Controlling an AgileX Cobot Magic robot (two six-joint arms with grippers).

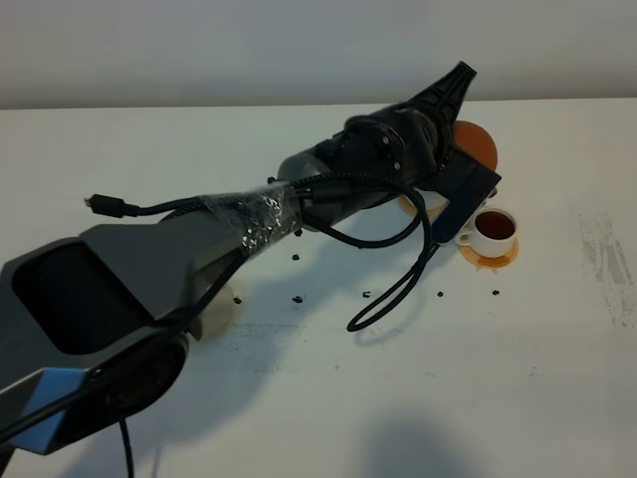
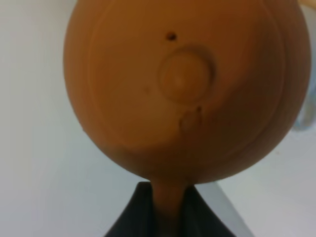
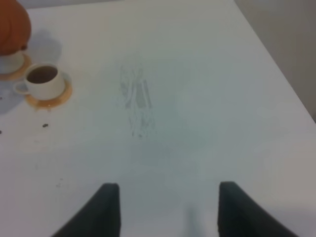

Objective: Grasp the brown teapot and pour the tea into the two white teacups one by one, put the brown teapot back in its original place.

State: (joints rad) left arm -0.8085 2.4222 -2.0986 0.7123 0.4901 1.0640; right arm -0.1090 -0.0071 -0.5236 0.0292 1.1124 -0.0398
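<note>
My left gripper point(image 2: 168, 202) is shut on the loop handle of the brown teapot point(image 2: 182, 84), which fills the left wrist view with its knobbed lid facing the camera. From above, the left arm reaches across to the far right, and the teapot point(image 1: 479, 144) shows behind its wrist. One white teacup point(image 1: 493, 228), holding dark tea, sits on its orange coaster point(image 1: 490, 255) just in front of the teapot. In the right wrist view the teapot point(image 3: 12, 27) hangs over a second teacup point(image 3: 11, 63), mostly hidden. The filled cup point(image 3: 43, 79) stands beside it. My right gripper point(image 3: 168, 207) is open, well away from them.
Small black marks point(image 1: 297, 297) dot the white table under the arm. Grey scuff marks point(image 1: 607, 259) lie near the right edge. A loose black cable point(image 1: 393, 289) loops down from the left arm. A pale round disc point(image 1: 214, 314) peeks out beneath the arm at the left.
</note>
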